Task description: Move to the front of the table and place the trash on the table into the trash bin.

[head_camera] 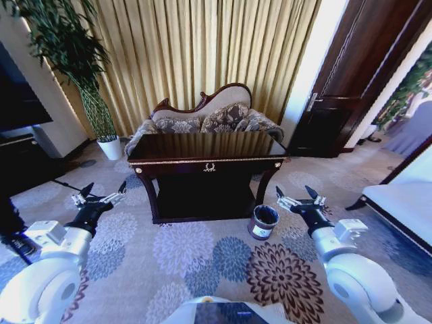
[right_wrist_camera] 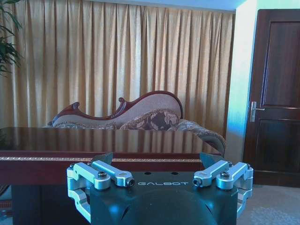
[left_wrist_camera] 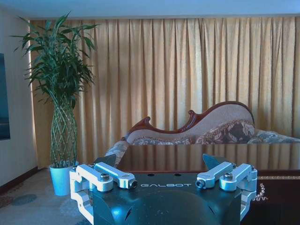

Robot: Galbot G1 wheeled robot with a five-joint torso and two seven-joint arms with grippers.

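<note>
The dark glossy table [head_camera: 202, 146] with gold trim stands a short way ahead, in front of the curtain. Its top [right_wrist_camera: 93, 139] mirrors the curtain, and it also shows in the left wrist view [left_wrist_camera: 197, 159]. The trash is out of view. On the carpet by the table's front right leg stands the small round trash bin [head_camera: 263, 221]. My left gripper [head_camera: 104, 193] hovers open over the carpet, left of the table. My right gripper [head_camera: 295, 196] is open too, just right of the bin. Each wrist view shows its own gripper [left_wrist_camera: 159, 164] [right_wrist_camera: 157, 159] spread wide and holding nothing.
A floral sofa [head_camera: 209, 118] sits behind the table. A tall plant in a white pot [head_camera: 109, 147] stands back left, and a dark door [head_camera: 351, 88] back right. White furniture [head_camera: 405, 202] lies to the right. Patterned carpet [head_camera: 202, 256] stretches between me and the table.
</note>
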